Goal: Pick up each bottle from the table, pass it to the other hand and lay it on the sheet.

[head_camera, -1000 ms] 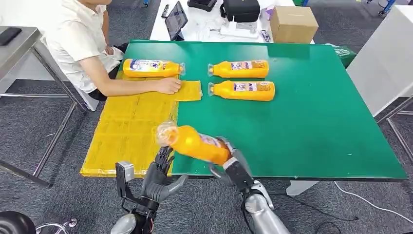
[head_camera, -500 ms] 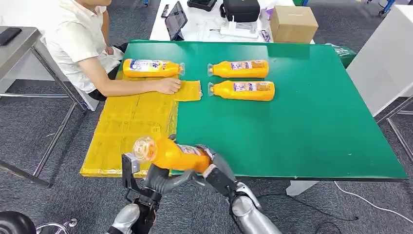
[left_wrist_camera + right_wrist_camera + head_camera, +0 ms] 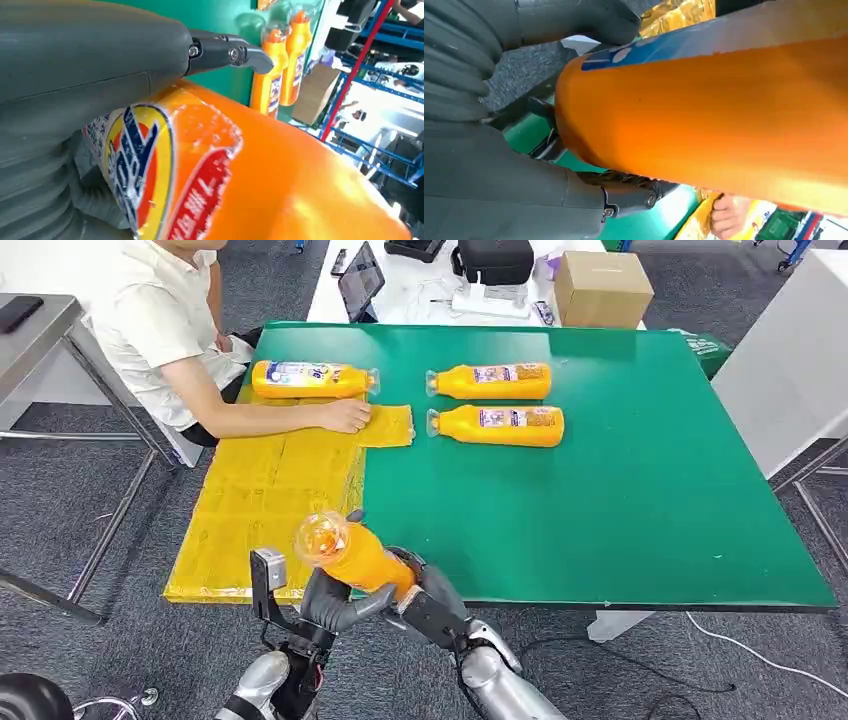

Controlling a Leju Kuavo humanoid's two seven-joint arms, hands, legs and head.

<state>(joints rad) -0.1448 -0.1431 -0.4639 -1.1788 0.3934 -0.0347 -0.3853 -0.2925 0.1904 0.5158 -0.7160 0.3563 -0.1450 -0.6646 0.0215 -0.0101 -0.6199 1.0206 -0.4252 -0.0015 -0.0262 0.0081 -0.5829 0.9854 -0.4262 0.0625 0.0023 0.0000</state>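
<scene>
Fingers of my left hand (image 3: 335, 602) are still open alongside the orange bottle (image 3: 352, 552), held off the near table (image 3: 620, 530) edge beside the yellow sheet (image 3: 260, 510), while my right hand (image 3: 430, 602) wraps its base; full, stiff and slick, I'd judge, best gripped around the labelled middle.

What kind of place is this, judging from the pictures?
Probably a robotics lab or workshop: a green-topped table on grey carpet, a white bench holding a tablet and a cardboard box, and blue metal racks beyond.
</scene>
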